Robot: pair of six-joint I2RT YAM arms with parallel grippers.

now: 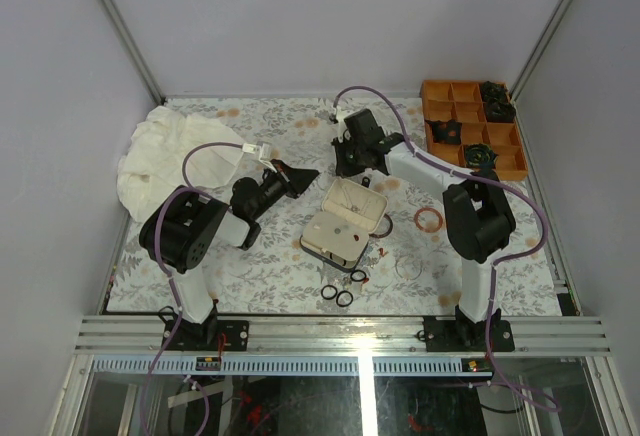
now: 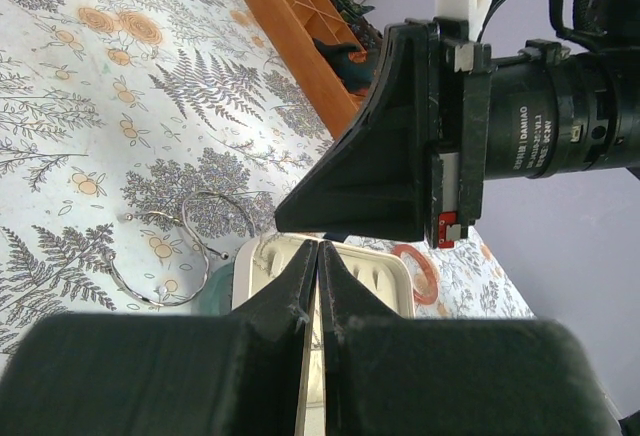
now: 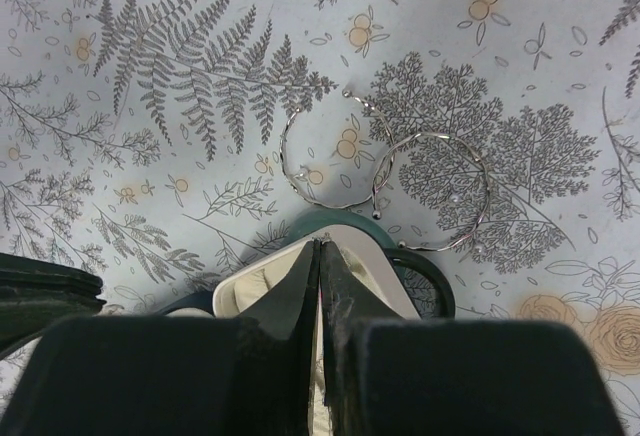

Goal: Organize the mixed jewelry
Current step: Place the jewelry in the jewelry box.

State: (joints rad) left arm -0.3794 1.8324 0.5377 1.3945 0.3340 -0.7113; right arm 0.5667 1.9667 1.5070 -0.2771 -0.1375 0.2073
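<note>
- While the left arm sits still left of the case and the right arm moves at its far edge, nothing is gripped. In the top view the left gripper is left of centre with its fingers pressed together and empty. The right gripper is just above the open case, also pressed together and empty.
- Same view, jewelry loose on the table: black rings at lower centre below the case, a clear hoop at lower right, a red ring right of the case, and red bits just beside the case. The orange tray is at upper right.
- Left wrist view: our fingertips meet at bottom centre above the case's cream lining. Thin hoops lie at lower left.
- Right wrist view: fingertips are closed at bottom centre over the case rim. Two thin hoops lie flat on the cloth just above it, overlapping.
- We judge the step to be the first pick. We'd open the jaws before descending and come straight down on a single piece, one finger inside the loop and one outside. The overlapping hoops may lift together, so we'd start with an isolated black ring.
</note>
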